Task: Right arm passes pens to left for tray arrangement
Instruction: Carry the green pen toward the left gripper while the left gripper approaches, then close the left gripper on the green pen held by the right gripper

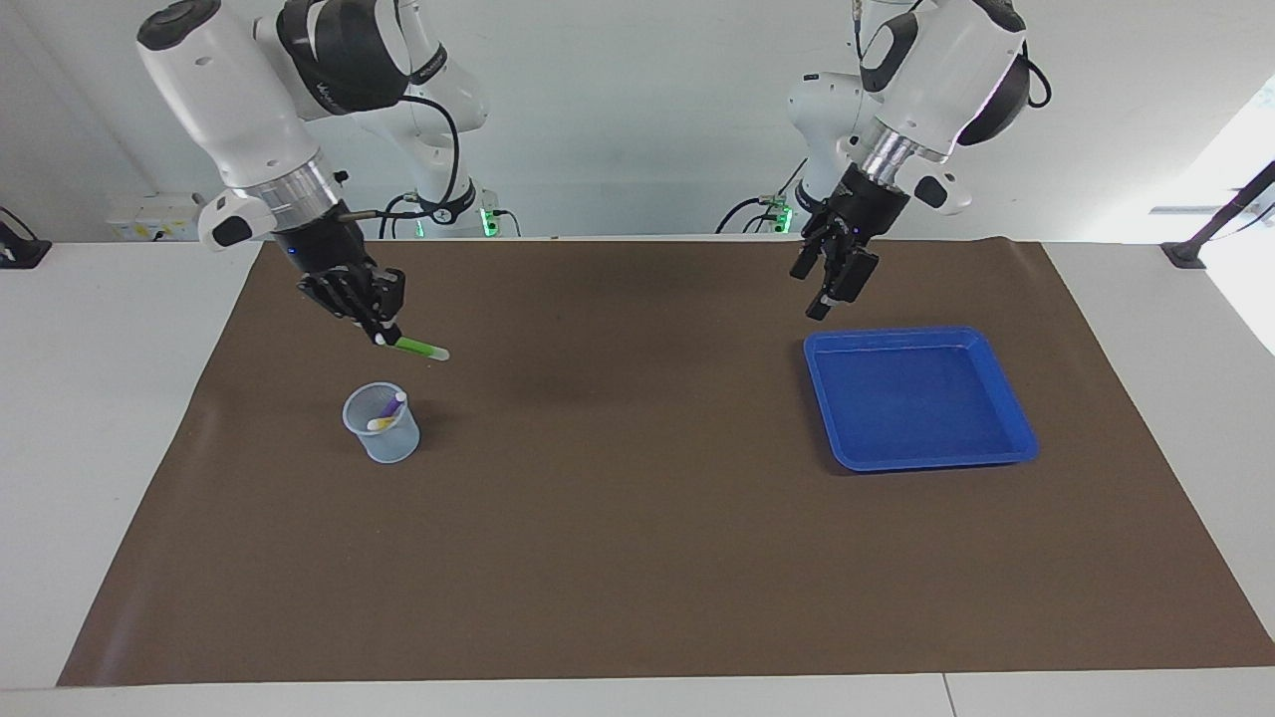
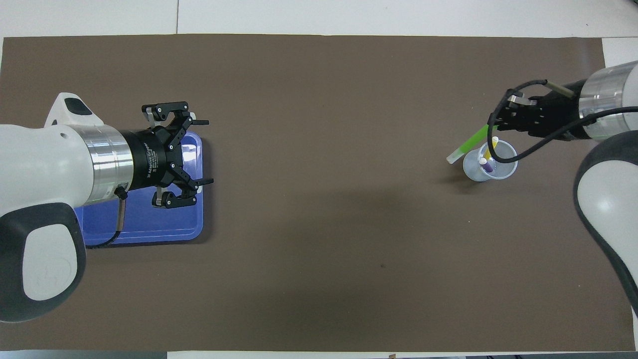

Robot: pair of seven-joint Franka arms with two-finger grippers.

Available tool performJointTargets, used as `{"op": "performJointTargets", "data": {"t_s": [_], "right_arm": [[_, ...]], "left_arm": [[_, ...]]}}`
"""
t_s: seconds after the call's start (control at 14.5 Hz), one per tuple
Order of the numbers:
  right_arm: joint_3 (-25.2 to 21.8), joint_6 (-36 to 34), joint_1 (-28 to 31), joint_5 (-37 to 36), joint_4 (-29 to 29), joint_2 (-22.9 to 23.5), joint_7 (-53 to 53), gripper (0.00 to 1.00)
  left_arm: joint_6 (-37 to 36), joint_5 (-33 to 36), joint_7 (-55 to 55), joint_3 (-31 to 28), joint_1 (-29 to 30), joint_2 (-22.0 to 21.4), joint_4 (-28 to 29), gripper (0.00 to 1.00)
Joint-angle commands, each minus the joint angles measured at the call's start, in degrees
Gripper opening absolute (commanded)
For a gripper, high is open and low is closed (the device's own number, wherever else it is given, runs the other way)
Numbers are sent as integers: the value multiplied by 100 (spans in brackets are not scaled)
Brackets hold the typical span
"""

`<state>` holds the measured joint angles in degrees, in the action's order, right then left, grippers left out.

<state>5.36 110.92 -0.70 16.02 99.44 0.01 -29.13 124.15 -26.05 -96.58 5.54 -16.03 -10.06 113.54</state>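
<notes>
Right gripper (image 1: 382, 337) raised over the brown mat (image 1: 637, 558), up in the air near the plastic cup (image 1: 382, 425), fingers clamped on one end of the green pen (image 1: 418, 348). Pen held almost level, pale tip pointing toward the middle of the table, probably so that the free end can be offered to the other arm. Purple pen (image 1: 389, 406) and yellow pen (image 1: 380, 423) standing in the cup, leaning on its rim, not yet taken. Left gripper (image 1: 835, 275) hanging in the air over the mat near the edge of the blue tray (image 1: 1011, 418) that is closer to the table middle, fingers spread wide and holding nothing, turned toward the table middle, likely ready to receive. Tray lying at the left arm's end of the table, well apart from the cup, with no pen in it. Handover not yet made; both grippers well apart.
</notes>
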Motion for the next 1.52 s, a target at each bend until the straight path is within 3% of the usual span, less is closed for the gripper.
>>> {"op": "performJointTargets", "data": {"t_s": [0.0,0.21,0.48,0.69,1.03,1.45], "right_arm": [[332,-1,18,594,-494,314,-1564,0],[824,201,9,692,-873,552,-3068,0],[1624,737,9,649,-891,649,-4441,0],[1976,738,-35,570,-1014,702,-4803,0],[2574,650,-79,112,-988,676,-5137,0],[2873,703,-79,-133,-997,676,-5463,0]], "left_arm": [[-371,-864,-203,-62,56,39,-183,100],[-584,-1008,-966,-53,65,101,-297,100],[-822,-982,-1004,-71,83,162,-456,100],[-875,-650,-986,-62,13,267,-657,100],[-1534,-201,-1335,17,12,1040,-1773,100],[-1613,82,-2224,334,-5,1472,-2029,100]]}}
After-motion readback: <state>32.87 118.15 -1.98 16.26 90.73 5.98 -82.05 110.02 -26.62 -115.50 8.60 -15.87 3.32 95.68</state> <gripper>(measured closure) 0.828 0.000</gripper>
